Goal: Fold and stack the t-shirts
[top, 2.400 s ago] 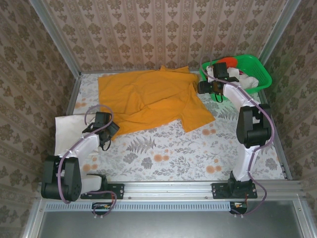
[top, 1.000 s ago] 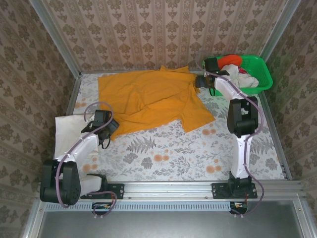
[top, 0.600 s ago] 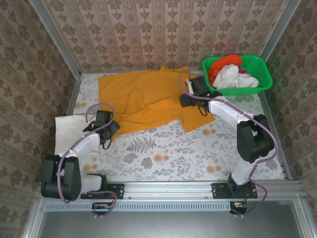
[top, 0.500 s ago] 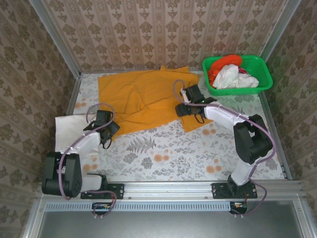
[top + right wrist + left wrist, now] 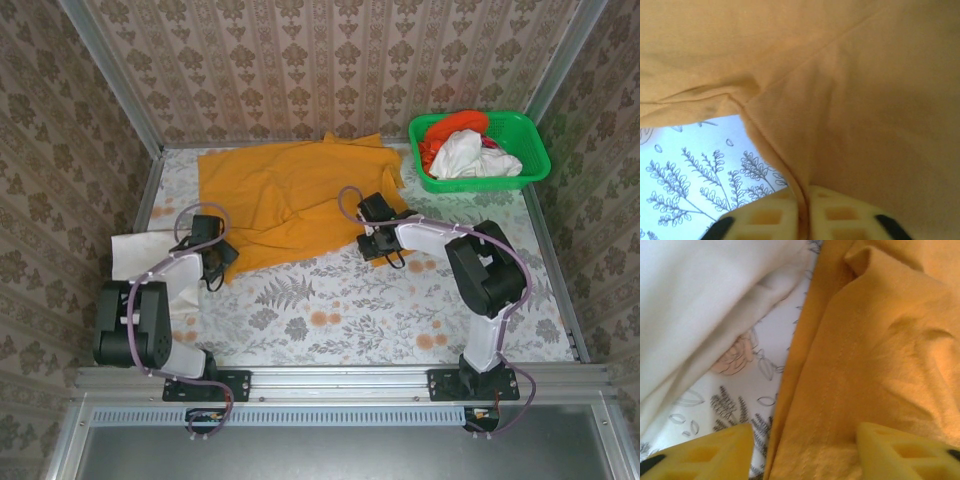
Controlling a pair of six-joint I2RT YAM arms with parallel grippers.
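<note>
- The left arm is bent low at the left side of the table. The left gripper points down at the near left corner of the amber-orange t-shirt.
- Its yellow fingers are apart, with the shirt's edge lying between them.
- A folded white t-shirt lies just beside it, on its left.
- The right arm reaches left, low over the table.
- The right gripper is squeezed tight on a fold at the orange shirt's near right edge.
- The orange shirt lies spread over the back of the table.

Edge of amber-orange t-shirt hidden inside right gripper, white t-shirt partly under left arm
</note>
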